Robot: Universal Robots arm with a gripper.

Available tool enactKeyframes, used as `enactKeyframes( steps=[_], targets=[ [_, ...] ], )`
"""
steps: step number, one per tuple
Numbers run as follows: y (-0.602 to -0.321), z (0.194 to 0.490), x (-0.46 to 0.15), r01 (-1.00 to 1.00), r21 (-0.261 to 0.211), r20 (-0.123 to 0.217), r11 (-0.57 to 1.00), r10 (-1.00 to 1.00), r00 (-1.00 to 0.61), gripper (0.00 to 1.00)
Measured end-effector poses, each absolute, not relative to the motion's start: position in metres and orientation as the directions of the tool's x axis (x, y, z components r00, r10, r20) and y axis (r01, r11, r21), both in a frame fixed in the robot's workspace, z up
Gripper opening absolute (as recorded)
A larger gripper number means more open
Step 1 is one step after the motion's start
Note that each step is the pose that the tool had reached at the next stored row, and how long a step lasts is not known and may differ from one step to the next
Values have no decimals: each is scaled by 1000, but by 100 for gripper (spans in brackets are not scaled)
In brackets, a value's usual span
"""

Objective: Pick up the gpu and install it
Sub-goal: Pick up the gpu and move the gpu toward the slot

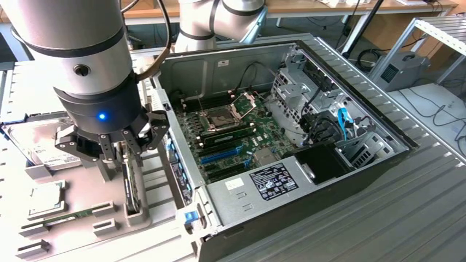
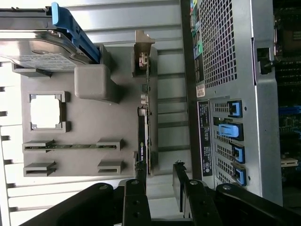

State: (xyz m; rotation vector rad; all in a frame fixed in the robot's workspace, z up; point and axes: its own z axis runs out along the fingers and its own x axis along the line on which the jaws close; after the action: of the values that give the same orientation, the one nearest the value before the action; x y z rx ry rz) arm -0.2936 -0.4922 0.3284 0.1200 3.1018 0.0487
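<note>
1. Over the grey tray (image 1: 84, 188), the gripper (image 1: 121, 158) hangs pointing down at the tray's edge nearest the open computer case (image 1: 218, 65).
2. Its jaws stand apart and grasp nothing.
3. The gpu (image 1: 132, 188) stands on its long edge in a slot of the tray, along that same edge. It is upright, with its grey metal bracket at the end farther from the gripper.
4. In the wrist view one finger (image 2: 136, 188) lines up with the near end of the gpu, while the other sits off to the side towards the case. Whether either touches the card cannot be told.
5. On the tray's far side from the gpu lies a hard drive (image 1: 51, 150) with a white label, partly hidden by the arm.
6. A square processor (image 1: 45, 199) rests in a pocket of the tray, and a narrow green memory stick (image 1: 69, 216) lies in a slot just beside it.
7. Just beside the tray, the case lies on its side with the motherboard (image 1: 240, 125) exposed.
</note>
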Motion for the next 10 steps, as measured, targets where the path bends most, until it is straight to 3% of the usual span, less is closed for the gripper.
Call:
enactKeyframes(
  steps=[10],
  targets=[
    [-492,323,-294,77,33,-36,997,78,-996,36]
  ],
)
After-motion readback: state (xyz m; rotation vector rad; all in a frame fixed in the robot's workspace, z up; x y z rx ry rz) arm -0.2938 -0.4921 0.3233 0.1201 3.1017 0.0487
